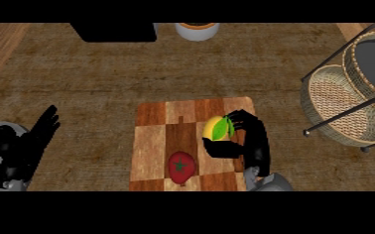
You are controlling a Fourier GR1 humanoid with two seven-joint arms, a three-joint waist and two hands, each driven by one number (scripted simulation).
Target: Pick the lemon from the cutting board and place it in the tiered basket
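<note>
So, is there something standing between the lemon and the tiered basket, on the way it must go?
Nothing visible does. The right hand is curled round the lemon over the cutting board, and only bare counter lies between the board and the tiered basket at the right. The tomato sits nearer the robot, off that path.
</note>
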